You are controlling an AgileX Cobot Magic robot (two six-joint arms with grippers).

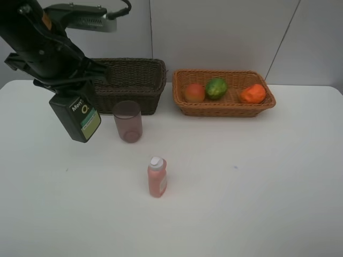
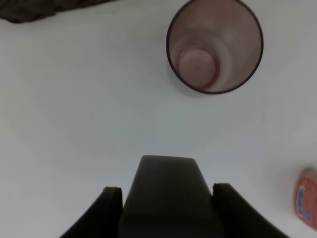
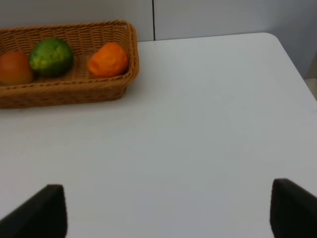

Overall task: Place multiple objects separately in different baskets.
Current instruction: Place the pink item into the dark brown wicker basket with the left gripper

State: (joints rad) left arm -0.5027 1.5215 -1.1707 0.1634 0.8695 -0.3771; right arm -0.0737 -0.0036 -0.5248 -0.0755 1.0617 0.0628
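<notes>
Standing upright on the white tabletop [image 1: 257,176], open end up: a see-through mauve cup [image 1: 127,121]. Just left of the cup, up in the air: a dark green pump bottle [image 1: 80,119], a bit tilted, label facing the front. Pinched near its top by the left claw [image 2: 167,198], one finger on each side, closed snug on the bottle. Not touching the cup.

Right behind the cup: the dark brown basket [image 1: 134,80], the deep one. Behind the cup and off to the right: the light tan basket [image 1: 225,111], the shallow one. Inside it, three fruits in a row: a red and yellow peach [image 1: 194,92] nearest the cup, then a green fruit [image 1: 216,88], then an orange [image 1: 253,93] farthest from the cup.

In front of the cup and a little to the right: a pink bottle [image 1: 157,178] with a white cap, standing up, apart from the cup.

Somewhere off to the right of the cup, on the orange's side of the tan basket: the right claw [image 3: 168,210], wide open, holding nothing, hanging over bare tabletop.
</notes>
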